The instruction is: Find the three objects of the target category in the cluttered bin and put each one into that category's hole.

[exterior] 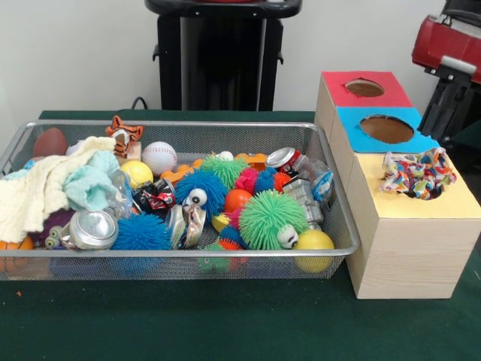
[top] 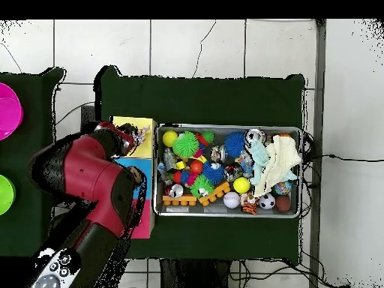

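A: Front view shows one speckled cloth piece (exterior: 417,174) lying crumpled over the hole (exterior: 425,189) of the yellow-topped box (exterior: 409,248), partly in and not yet dropped through. Judging by that, the task is only partway done.

B: And the bin (exterior: 331,244)?

A: Left of the boxes, full: spiky balls, crushed cans, a baseball (exterior: 159,157), pale cloths (exterior: 52,188) at its far-left end. I spot no other speckled pieces.

B: The gripper?

A: Overhead, the arm (top: 94,176) covers the boxes; I cannot tell its state.

Red/black arm (top: 90,180) bent over at left in overhead view, gripper hidden, state unclear
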